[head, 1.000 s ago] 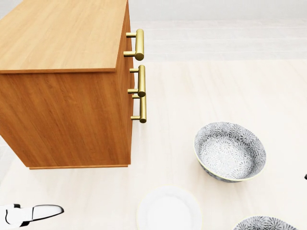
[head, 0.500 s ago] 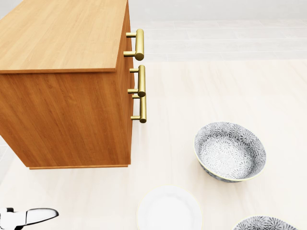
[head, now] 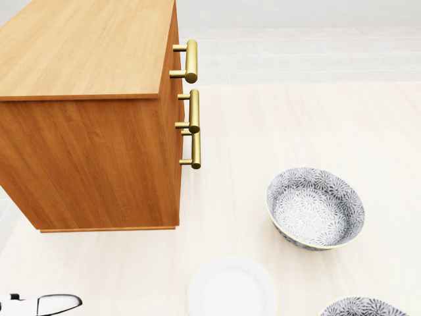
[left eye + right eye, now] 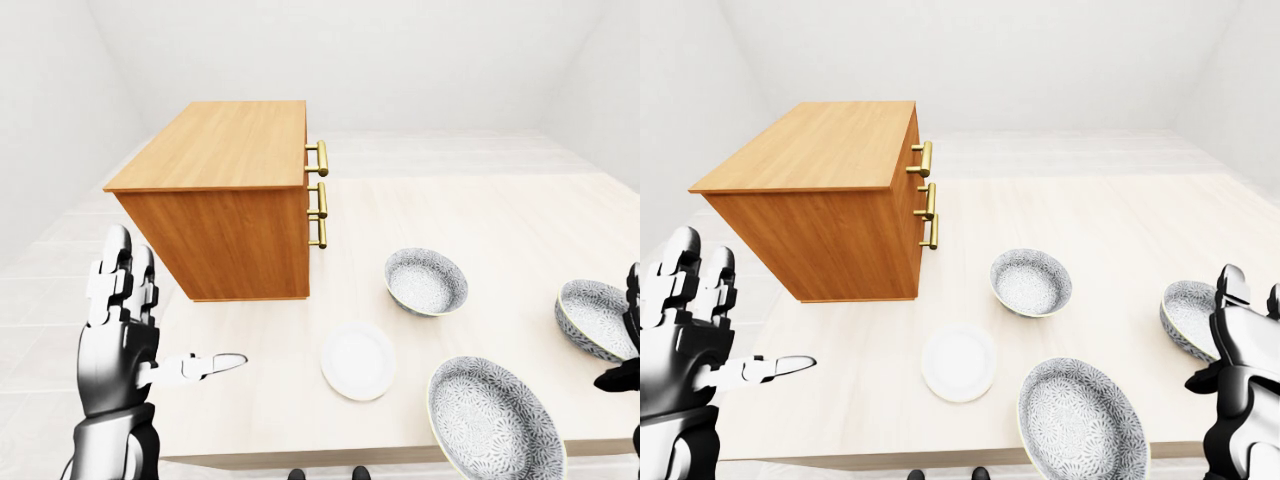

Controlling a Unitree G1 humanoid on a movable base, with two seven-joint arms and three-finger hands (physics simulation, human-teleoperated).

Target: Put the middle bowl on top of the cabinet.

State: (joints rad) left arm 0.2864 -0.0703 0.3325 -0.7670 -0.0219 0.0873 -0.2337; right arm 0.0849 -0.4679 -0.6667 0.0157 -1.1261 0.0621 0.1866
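Note:
Three grey-patterned bowls stand on the pale table (image 4: pixel 480 210). A small one (image 4: pixel 427 281) is nearest the cabinet, another (image 4: pixel 597 318) sits at the right edge, and a large one (image 4: pixel 497 417) lies at the bottom, between them from left to right. The wooden cabinet (image 4: pixel 230 180) stands at the upper left with a bare top. My left hand (image 4: pixel 125 335) is raised at the lower left, open, fingers up and thumb pointing right, holding nothing. My right hand (image 4: pixel 1240 370) is upright at the lower right beside the right bowl, open and apart from it.
A white plate (image 4: pixel 358 361) lies between the cabinet and the large bowl. Brass handles (image 4: pixel 318 195) stick out of the cabinet's right face toward the small bowl. The table's near edge runs along the bottom of the eye views.
In the head view my left thumb has sunk toward the bottom left corner. The dark sliver of my right hand at the right edge is gone. Bowls and cabinet have not moved.

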